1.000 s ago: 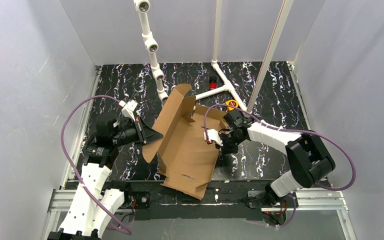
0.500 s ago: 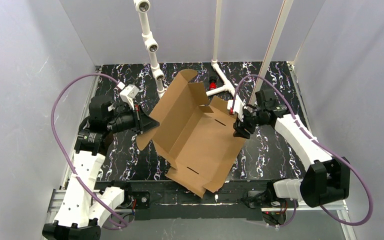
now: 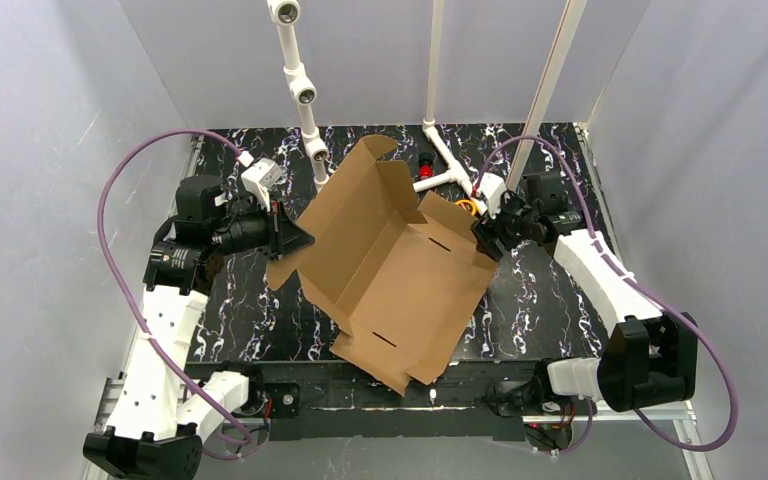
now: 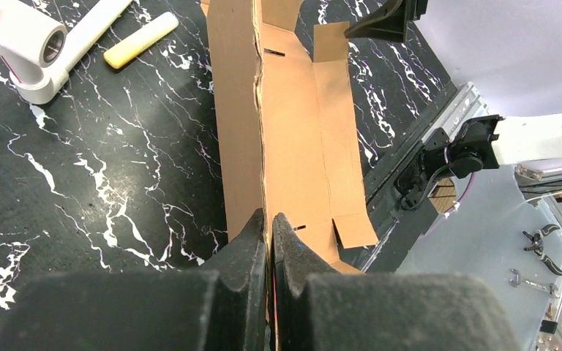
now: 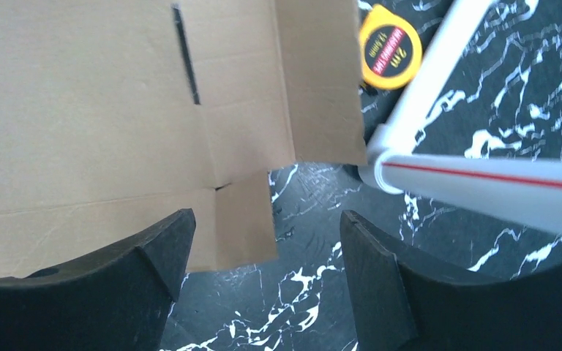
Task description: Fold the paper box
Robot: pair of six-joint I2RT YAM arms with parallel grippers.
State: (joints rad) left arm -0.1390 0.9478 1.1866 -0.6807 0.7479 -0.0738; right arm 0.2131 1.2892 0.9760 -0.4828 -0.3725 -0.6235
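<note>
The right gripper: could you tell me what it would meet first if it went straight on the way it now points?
Most likely the paper box: its flap corner lies just ahead, between the open jaws of the right gripper. The white pipe and yellow tape measure lie further on.

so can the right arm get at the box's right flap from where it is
Probably yes. The right gripper stands open at the right flap of the paper box, whose corner lines up with the gap between its fingers. The white pipe and yellow tape measure lie off to the side.
</note>
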